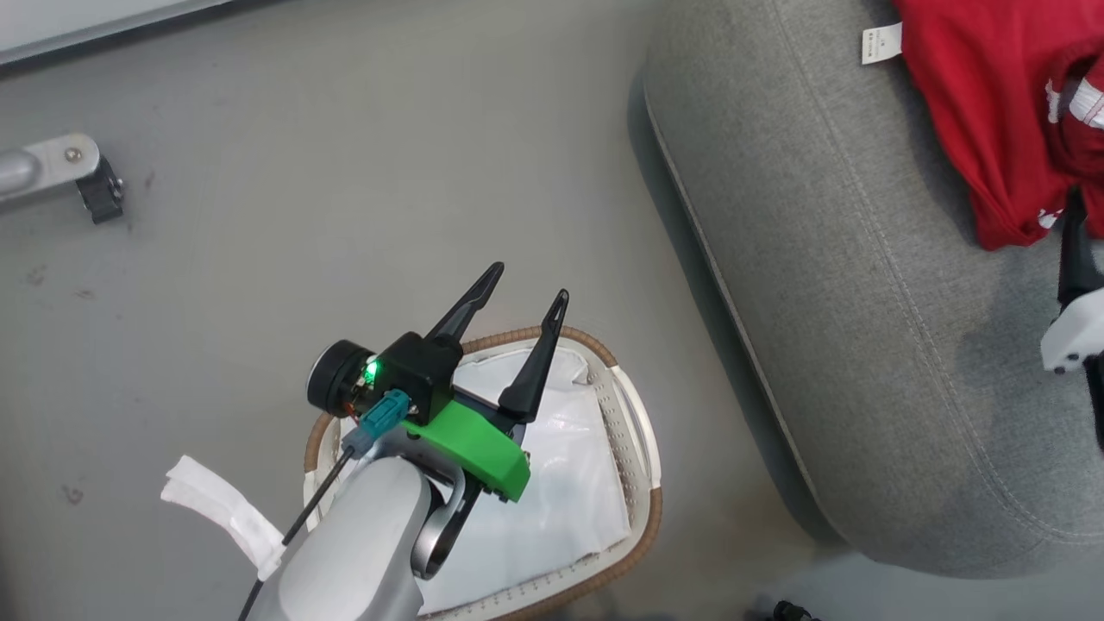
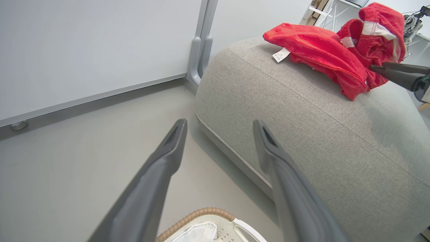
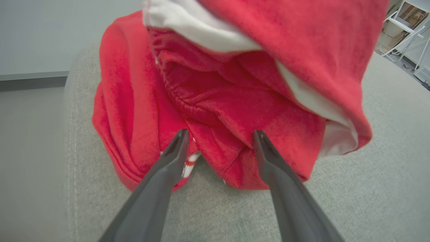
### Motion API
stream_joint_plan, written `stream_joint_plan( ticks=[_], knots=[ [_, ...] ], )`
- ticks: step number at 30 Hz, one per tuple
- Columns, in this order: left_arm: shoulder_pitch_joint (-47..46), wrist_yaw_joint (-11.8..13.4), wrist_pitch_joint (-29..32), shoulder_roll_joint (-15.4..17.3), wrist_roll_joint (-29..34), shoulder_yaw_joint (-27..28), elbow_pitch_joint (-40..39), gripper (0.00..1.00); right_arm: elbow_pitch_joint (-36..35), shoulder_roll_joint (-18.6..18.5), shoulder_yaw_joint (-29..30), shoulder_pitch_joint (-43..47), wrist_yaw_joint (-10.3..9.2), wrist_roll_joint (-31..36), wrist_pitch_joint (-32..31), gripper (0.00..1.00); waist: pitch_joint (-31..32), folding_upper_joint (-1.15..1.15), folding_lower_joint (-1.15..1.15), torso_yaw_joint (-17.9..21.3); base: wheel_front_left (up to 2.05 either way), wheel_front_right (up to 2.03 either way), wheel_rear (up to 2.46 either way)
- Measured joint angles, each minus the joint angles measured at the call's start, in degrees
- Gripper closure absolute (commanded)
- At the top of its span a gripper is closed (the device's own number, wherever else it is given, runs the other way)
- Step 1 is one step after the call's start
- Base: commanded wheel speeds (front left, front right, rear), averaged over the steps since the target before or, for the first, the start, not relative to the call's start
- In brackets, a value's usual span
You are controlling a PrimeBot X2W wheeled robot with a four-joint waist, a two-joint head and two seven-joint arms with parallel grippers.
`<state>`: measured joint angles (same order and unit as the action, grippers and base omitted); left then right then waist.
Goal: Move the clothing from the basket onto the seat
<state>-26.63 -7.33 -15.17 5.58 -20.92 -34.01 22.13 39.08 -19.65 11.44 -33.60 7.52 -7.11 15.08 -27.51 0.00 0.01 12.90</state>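
Note:
The red clothing (image 1: 975, 112) lies bunched on the far right of the grey seat (image 1: 862, 302), its white tag (image 1: 881, 43) resting on the cushion. My right gripper (image 3: 221, 133) is open just above the seat, its tips at the near folds of the clothing (image 3: 235, 101), and white trim shows on top. It enters the head view at the right edge (image 1: 1076, 224). My left gripper (image 1: 530, 280) is open and holds nothing, hovering over the far rim of the basket (image 1: 642, 483). The basket holds only its white liner (image 1: 552, 466).
The basket stands on the grey floor just left of the seat's rounded corner. A white strip hangs from my left arm's cable, to the left of the basket. A metal leg with a black foot (image 1: 60, 168) is at the far left. A grey upright post (image 2: 201, 43) stands behind the seat.

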Motion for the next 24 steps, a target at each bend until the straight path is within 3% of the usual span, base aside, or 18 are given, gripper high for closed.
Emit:
stream_joint_plan(
  ticks=[6, 13, 24],
  knots=[
    [3.88, 0.0, 0.0, -0.99, 0.29, 3.34, 0.04, 0.0, -3.56, 1.7, -1.6, 8.71, 0.0, -1.64, 0.0, 0.0, 5.19, 0.0, -0.01, 0.45, 0.0, 0.0, 0.0],
    [8.54, 0.0, 0.0, -1.86, 1.54, 8.31, -0.82, 0.0, -9.35, 6.52, -5.59, 13.49, 0.0, -4.36, 0.0, 0.0, 10.88, 0.0, -0.01, -0.67, 0.0, 0.0, 0.0],
    [14.23, 0.33, 0.0, -2.61, 6.98, 20.93, -3.68, 0.0, -15.05, 10.89, -9.8, 13.75, 0.0, -5.9, 0.0, 0.0, 15.72, 0.0, -0.01, -7.79, 0.0, 0.0, 0.0]
  ],
)
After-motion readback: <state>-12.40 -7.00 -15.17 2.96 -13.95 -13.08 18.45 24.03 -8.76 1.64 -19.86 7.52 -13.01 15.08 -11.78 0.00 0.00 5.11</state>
